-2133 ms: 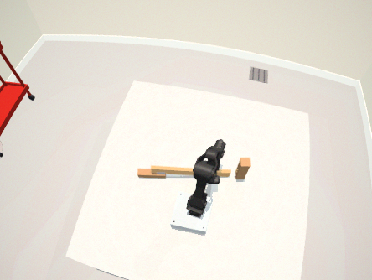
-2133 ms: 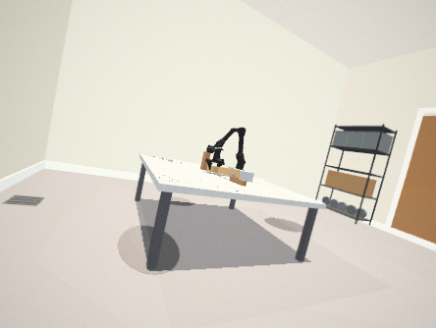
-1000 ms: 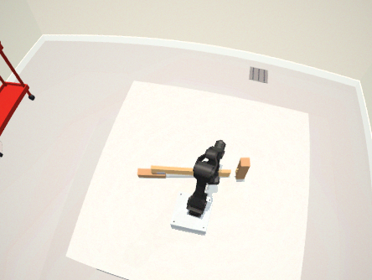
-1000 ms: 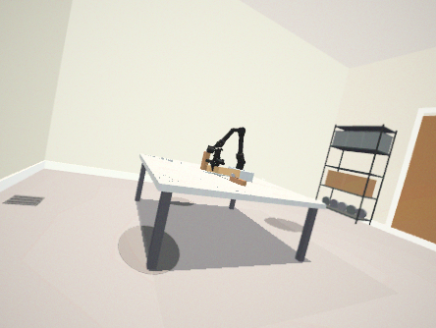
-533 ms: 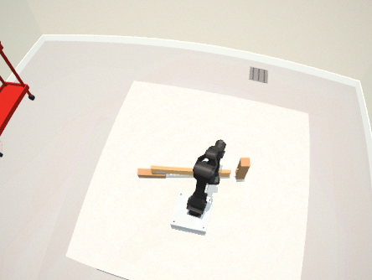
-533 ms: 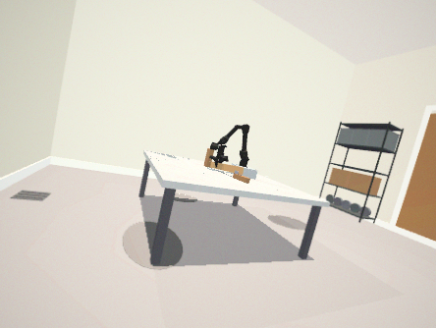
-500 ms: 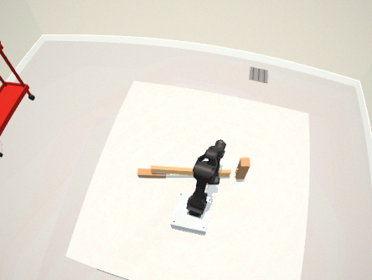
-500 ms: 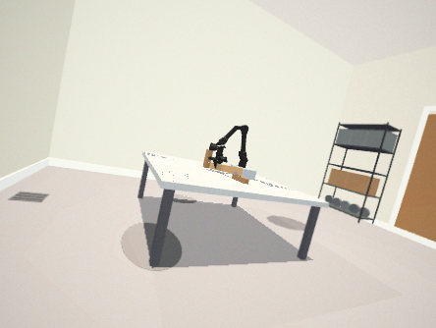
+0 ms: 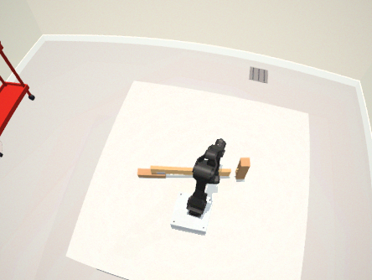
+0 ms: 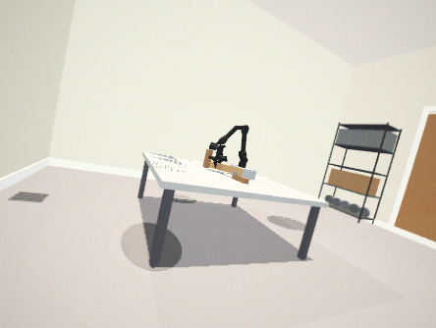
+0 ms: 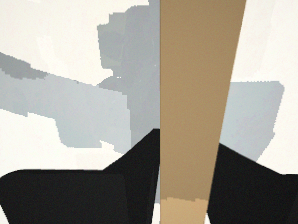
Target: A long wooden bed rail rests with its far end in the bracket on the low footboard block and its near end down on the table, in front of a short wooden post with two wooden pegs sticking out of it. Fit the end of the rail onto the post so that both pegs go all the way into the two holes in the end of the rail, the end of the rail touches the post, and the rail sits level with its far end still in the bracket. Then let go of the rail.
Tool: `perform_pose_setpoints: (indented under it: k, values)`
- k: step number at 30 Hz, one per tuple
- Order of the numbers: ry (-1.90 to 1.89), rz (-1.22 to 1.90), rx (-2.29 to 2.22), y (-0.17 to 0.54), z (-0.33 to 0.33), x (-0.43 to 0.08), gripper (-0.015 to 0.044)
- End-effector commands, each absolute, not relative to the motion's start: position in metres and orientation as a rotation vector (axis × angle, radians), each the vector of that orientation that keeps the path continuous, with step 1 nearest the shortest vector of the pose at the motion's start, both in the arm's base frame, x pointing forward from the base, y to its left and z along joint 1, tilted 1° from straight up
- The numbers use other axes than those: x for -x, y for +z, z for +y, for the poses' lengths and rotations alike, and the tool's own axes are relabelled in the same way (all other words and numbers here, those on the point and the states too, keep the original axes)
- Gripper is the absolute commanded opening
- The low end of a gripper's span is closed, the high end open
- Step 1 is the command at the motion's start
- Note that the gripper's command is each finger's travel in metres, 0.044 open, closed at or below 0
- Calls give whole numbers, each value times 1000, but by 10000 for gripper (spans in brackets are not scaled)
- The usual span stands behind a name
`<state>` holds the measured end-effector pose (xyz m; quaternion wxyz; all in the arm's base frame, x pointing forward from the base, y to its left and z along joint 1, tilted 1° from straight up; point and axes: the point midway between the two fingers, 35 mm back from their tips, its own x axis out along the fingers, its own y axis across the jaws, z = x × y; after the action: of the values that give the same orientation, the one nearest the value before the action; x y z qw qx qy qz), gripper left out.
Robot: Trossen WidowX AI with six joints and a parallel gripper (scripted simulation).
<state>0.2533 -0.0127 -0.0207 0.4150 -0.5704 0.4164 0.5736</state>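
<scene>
The long light-wood rail [image 9: 178, 170] [image 10: 232, 169] [image 11: 195, 75] runs from the low footboard block [image 9: 144, 173] [image 10: 241, 180] toward the upright post [image 9: 243, 168] [image 10: 207, 158]. My gripper [image 10: 216, 164] [image 11: 173, 134] is shut on the rail, one black finger on each side, nearer its post end; the arm hides the grip in the top view. The rail's post end stands apart from the post, with a small gap. A shadow strip shows alongside the rail; its height above the table is hard to tell. The pegs are barely visible on the post's rail side. The bracket fit is too small to judge.
The white arm base plate [image 9: 188, 220] stands beside the rail on the white table [image 9: 126, 226] [image 10: 196, 189]. The arm reaches over the rail from the base. A red cart [image 9: 10, 101] and a shelf rack [image 10: 360, 127] stand away from the table.
</scene>
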Motion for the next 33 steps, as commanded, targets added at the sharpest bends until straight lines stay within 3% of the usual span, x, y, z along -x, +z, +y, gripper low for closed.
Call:
perform_pose_setpoints:
  k: [1,33]
  values:
    - [1432,1033,1437,-15,-12,-257,0]
    - [1432,1032,1438,1,-12,-258,0]
